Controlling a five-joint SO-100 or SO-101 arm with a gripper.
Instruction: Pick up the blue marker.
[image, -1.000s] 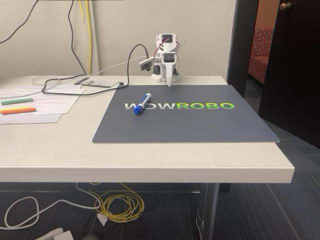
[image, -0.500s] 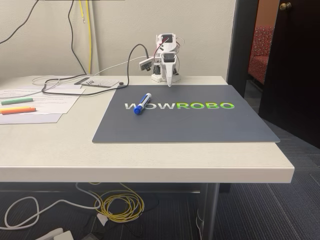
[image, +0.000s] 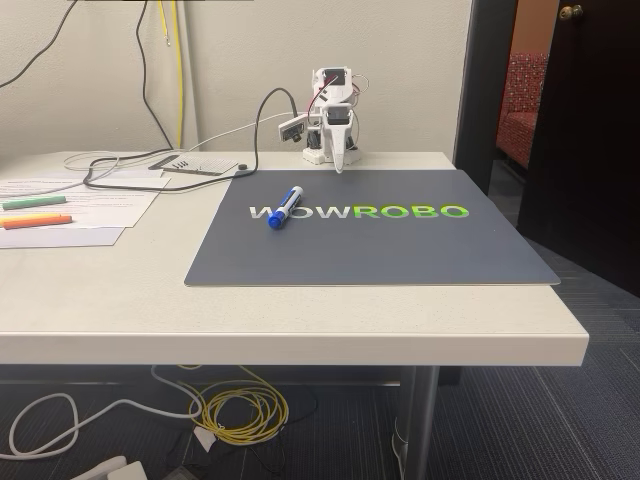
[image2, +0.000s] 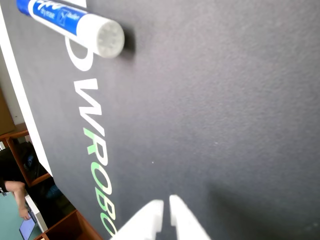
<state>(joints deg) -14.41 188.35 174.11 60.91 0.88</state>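
- Blue-capped, the blue marker (image: 284, 207) lies on the dark mat (image: 400, 250) over the white "WOW" lettering, unmoved since the earlier frames.
- The gripper (image2: 166, 210) remains at the mat's far edge, fingertips nearly together, holding nothing, well apart from the marker (image2: 70, 22).

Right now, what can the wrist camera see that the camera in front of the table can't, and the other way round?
The wrist view alone shows the ribbed white end of the blue marker up close, and the gripper fingertips nearly touching.

The fixed view alone shows the whole table, the green highlighter and orange highlighter on papers at left, the arm at the back, and cables on the floor.

Both show the marker lying on the dark WOWROBO mat, apart from the gripper.
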